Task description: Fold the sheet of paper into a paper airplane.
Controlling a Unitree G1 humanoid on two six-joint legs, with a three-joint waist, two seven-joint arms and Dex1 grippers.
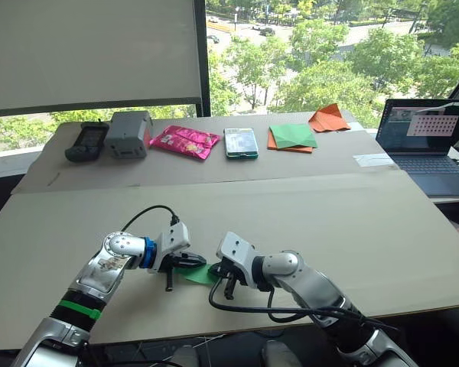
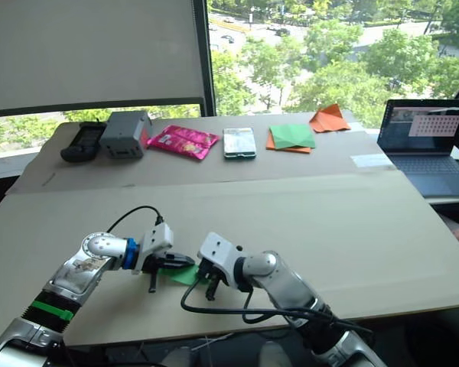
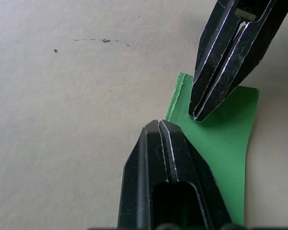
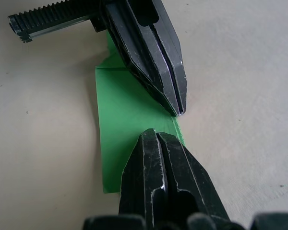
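Note:
The sheet of paper (image 1: 199,274) is a small bright green folded piece lying flat near the table's front edge. Both grippers meet over it. My left gripper (image 1: 190,261) comes in from the left, shut, with its tip on the paper's edge (image 3: 225,143). From the right, my right gripper (image 1: 218,271) is also shut, its tip pressing on the same piece (image 4: 120,129). In the left wrist view the two closed tips, left (image 3: 159,123) and right (image 3: 198,117), stand a short gap apart over the green paper. A crease runs near one short edge.
Along the table's far side lie a black handheld device (image 1: 86,141), a grey box (image 1: 128,134), a pink snack packet (image 1: 185,141), a small pack (image 1: 241,143), a green sheet on orange paper (image 1: 293,138) and folded orange paper (image 1: 328,118). A laptop (image 1: 428,145) stands far right.

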